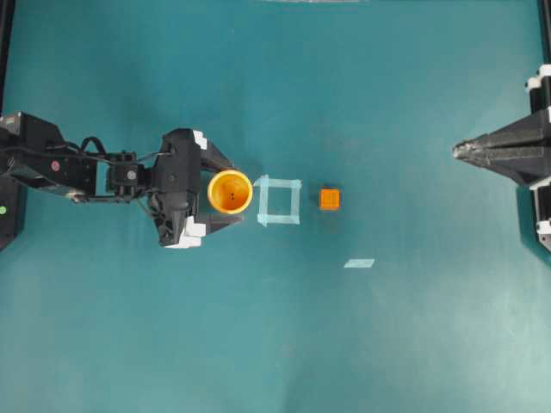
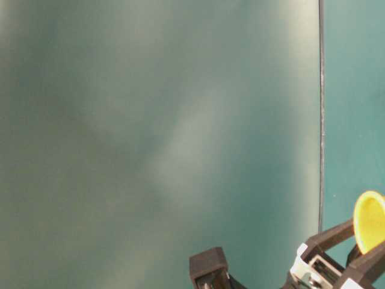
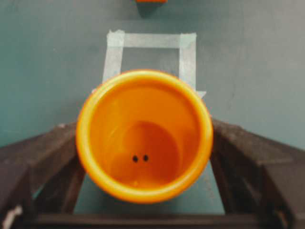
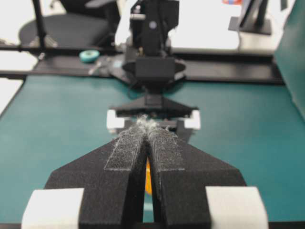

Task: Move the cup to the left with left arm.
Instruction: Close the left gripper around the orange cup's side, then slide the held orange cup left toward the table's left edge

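The orange-yellow cup [image 1: 230,191] stands upright on the teal table, just left of a pale tape square [image 1: 279,200]. My left gripper [image 1: 238,193] is open, one finger on each side of the cup, its jaws spread wide. In the left wrist view the cup [image 3: 144,136] fills the middle, its mouth facing the camera, and the dark fingers [image 3: 52,152] flank it close to its wall. In the table-level view the cup's rim [image 2: 370,220] shows at the lower right. My right gripper [image 1: 456,151] is shut and empty at the far right edge, its fingertips [image 4: 148,125] pressed together.
A small orange cube [image 1: 330,199] sits just right of the tape square [image 3: 148,40]. A short tape strip [image 1: 359,263] lies lower right of the cube. In the right wrist view the left arm [image 4: 155,71] faces me across the table.
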{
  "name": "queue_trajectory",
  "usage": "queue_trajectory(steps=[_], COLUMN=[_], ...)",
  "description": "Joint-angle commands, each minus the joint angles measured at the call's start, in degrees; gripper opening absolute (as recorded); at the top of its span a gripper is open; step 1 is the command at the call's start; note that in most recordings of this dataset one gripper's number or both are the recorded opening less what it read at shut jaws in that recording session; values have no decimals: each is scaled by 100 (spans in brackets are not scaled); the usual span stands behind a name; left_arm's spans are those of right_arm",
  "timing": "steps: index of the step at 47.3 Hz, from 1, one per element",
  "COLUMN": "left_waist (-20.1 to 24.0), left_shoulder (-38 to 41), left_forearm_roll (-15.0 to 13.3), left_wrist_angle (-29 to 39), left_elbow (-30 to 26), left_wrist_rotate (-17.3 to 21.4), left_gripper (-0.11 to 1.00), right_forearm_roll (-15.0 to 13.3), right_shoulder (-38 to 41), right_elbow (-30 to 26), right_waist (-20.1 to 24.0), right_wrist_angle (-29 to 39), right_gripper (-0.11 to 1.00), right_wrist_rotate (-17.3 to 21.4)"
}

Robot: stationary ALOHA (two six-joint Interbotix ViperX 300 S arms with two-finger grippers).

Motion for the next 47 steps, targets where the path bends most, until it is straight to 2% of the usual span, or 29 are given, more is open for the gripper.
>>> queue_trajectory(steps=[1,14,24,31,47], left_waist=[18,44,44,44,-53], left_shoulder=[-62,-114,-466,-853,-1582], left_forearm_roll=[-9,-9,-35,-26,-35], left_wrist_angle=[18,26,299,571,668], left_elbow=[-88,-132,-149,-79,738], left_wrist_rotate=[62,70,-123,-62,-35], left_gripper=[82,71,71,71,71], right_forearm_roll=[-9,-9,0,0,-9], right_shoulder=[18,18,18,18,18], right_elbow=[-193,-193,-211,-229,-325], right_waist=[-9,-9,-9,-9,-9], right_wrist_angle=[-18,-18,-18,-18,-18], right_gripper=[-1,-1,-1,-1,-1], right_wrist_rotate=[0,0,9,9,35])
